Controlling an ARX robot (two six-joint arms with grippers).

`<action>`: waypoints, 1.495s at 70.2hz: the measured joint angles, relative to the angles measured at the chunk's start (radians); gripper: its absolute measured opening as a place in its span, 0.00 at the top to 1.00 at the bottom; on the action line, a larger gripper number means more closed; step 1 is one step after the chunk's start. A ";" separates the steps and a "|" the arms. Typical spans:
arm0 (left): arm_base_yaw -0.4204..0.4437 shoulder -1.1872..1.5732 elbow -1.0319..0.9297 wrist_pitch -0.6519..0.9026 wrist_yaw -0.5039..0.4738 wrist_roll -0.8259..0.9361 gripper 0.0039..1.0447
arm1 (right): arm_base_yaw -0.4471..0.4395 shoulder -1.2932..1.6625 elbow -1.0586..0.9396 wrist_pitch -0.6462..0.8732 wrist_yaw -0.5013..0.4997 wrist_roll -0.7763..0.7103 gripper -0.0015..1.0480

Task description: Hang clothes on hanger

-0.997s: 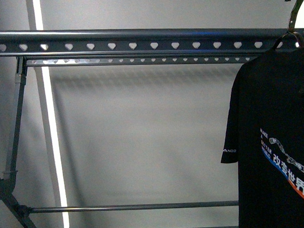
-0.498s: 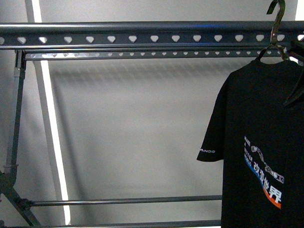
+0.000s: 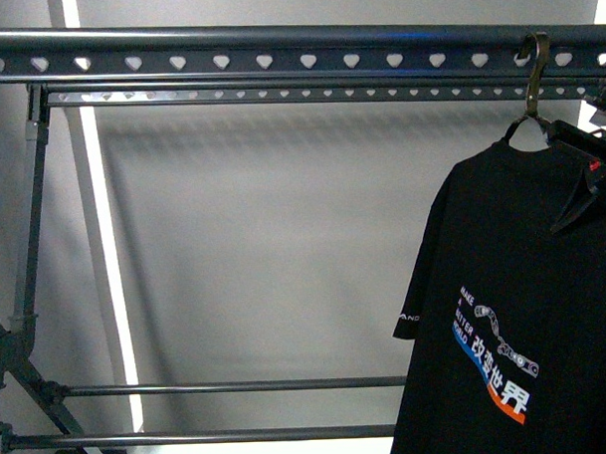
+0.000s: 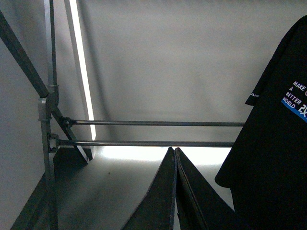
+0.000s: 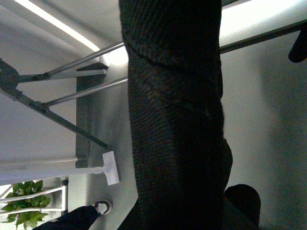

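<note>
The clothes point(image 3: 505, 310), a black T-shirt with white lettering and a blue-orange stripe, hang on a small bronze coat hanger point(image 3: 532, 75) at the right. Its hook is level with the row of heart holes in the top rail of the hanger point(image 3: 277, 49), the grey rack; I cannot tell if it rests there. My right gripper point(image 3: 580, 182) is shut on the shirt's shoulder. In the right wrist view black fabric point(image 5: 172, 120) hides the jaws. My left gripper point(image 4: 173, 154) is shut and empty, low before the rack's lower bars point(image 4: 144, 123), left of the shirt point(image 4: 278, 143).
The rack's slanted legs point(image 3: 27, 296) stand at the left, and two low cross bars point(image 3: 229, 387) run behind the shirt. A grey wall with a bright vertical strip point(image 3: 99, 244) is behind. A potted plant point(image 5: 24, 194) stands on the floor.
The shirt and coat hanger have moved left and down. The hook has come from above the top rail to the level of its heart holes.
</note>
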 joint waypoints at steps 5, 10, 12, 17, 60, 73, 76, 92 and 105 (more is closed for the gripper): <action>0.000 0.000 0.000 0.000 0.000 0.000 0.97 | 0.000 -0.001 0.000 0.005 -0.005 -0.003 0.92; 0.000 -0.001 0.000 0.000 0.000 0.000 0.97 | 0.000 -0.011 -0.013 0.011 -0.026 -0.004 0.92; 0.000 -0.001 0.000 0.000 0.000 0.000 0.97 | 0.000 -0.022 -0.021 0.011 -0.033 -0.005 0.92; 0.000 -0.001 0.000 0.000 0.000 0.000 0.97 | 0.000 -0.056 -0.032 0.006 -0.041 -0.016 0.92; 0.000 -0.001 0.000 0.000 0.000 0.000 0.97 | -0.003 0.073 0.295 -0.181 0.030 -0.033 0.92; 0.000 -0.001 0.000 0.000 0.000 0.000 0.97 | 0.026 0.116 0.292 -0.142 0.045 -0.006 0.92; 0.000 -0.002 0.000 0.000 0.000 0.000 0.97 | 0.031 0.107 0.243 -0.112 0.040 -0.006 0.92; 0.000 -0.002 0.000 0.000 0.000 0.000 0.97 | 0.032 0.045 0.040 0.045 0.050 -0.010 0.84; 0.000 -0.002 0.000 0.000 0.000 0.000 0.97 | 0.024 -0.045 -0.095 0.222 0.116 -0.037 0.54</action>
